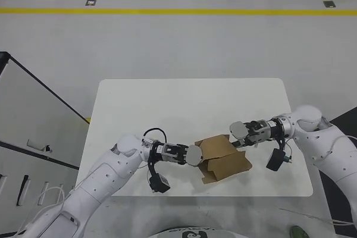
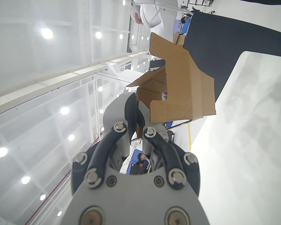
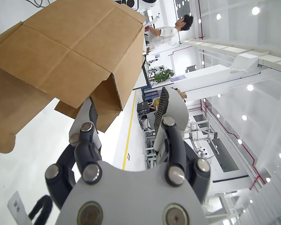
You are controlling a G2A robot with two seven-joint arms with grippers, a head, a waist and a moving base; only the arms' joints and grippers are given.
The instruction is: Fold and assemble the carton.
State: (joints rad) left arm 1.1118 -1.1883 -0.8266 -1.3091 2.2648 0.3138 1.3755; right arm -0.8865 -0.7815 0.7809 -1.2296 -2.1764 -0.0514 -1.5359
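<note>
A brown cardboard carton is held partly unfolded in the air above the white table, near its front edge, with its flaps loose. My left gripper is at the carton's left side. In the left wrist view it is shut on an edge flap of the carton. My right gripper is at the carton's far right corner. In the right wrist view it is open, with one finger against a flap of the carton and the other finger well apart in the air.
The back and left parts of the table are bare. A grey cabinet stands on the floor left of the table. A yellow floor line runs behind the table.
</note>
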